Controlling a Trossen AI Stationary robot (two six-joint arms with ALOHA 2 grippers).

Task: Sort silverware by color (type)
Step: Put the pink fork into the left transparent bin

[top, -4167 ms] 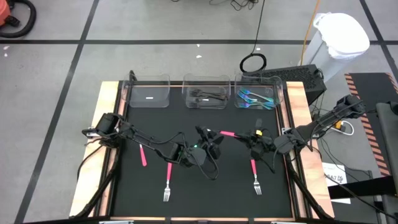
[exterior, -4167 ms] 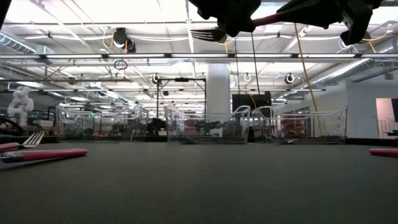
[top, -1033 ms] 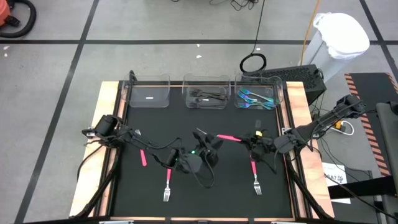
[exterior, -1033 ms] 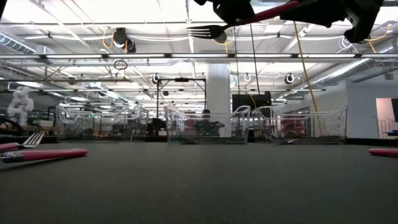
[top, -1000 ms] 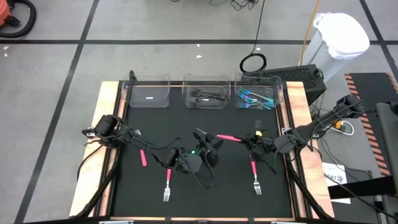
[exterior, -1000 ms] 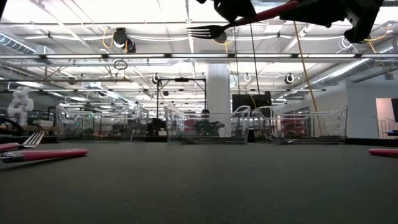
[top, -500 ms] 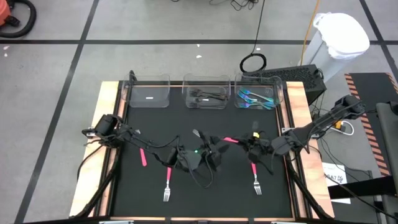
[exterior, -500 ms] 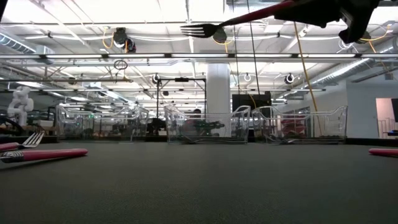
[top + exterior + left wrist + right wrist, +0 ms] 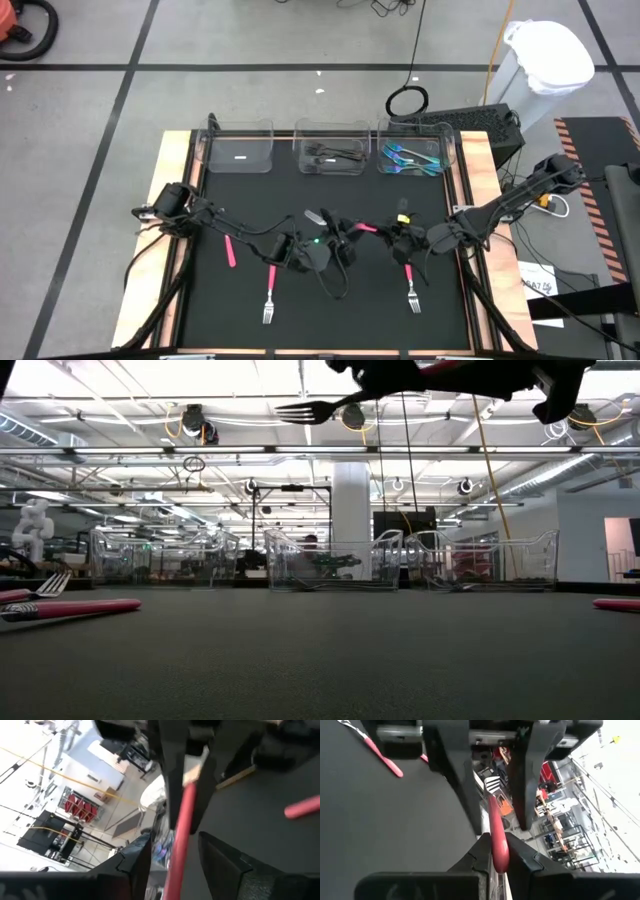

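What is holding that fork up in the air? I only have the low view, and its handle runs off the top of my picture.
Observer: The right pincer is shut on the handle of the pink-handled fork.
Operator: And the other arm?
Observer: The left pincer is open, with a finger on each side of the same handle and gaps showing.
Operator: Whereabouts over the table?
Observer: Near the middle, between the two arms, well short of the clear bins along the far edge.

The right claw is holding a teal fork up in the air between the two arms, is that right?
Not quite. The fork is pink-handled, not teal, as the right wrist view shows. The right claw does hold it up in the air between the two arms.
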